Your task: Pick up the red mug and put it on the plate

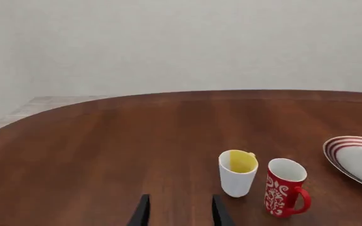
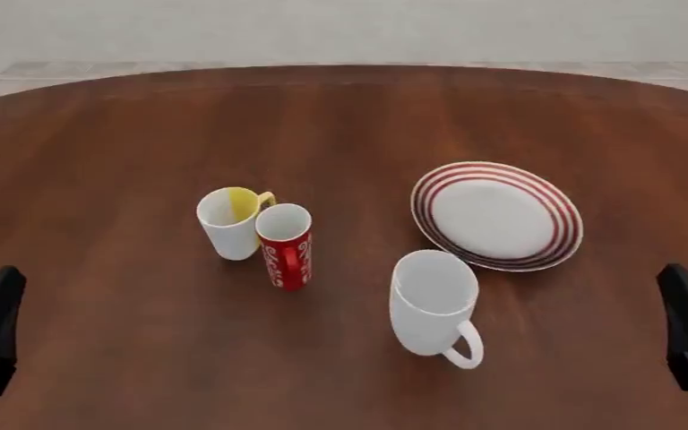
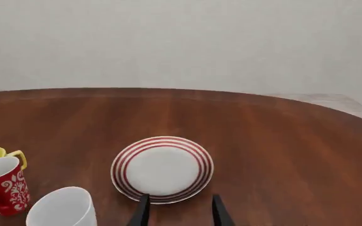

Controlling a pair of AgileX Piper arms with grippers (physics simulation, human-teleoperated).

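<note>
Both my tools parked at the near edge of the counter (image 2: 129,125), nothing gripped.

No brand or writing readable anywhere; the red mug (image 2: 286,245) carries only a white swirl pattern. It stands upright left of centre, touching or just beside the white-and-yellow mug (image 2: 232,223) on its left. The plate (image 2: 496,215) lies well to its right, bare. A large white mug (image 2: 435,305) stands just in front of the plate, between the two. Left tool (image 1: 179,213) and right tool (image 3: 179,212) both spread, released, well apart from every mug.
</note>
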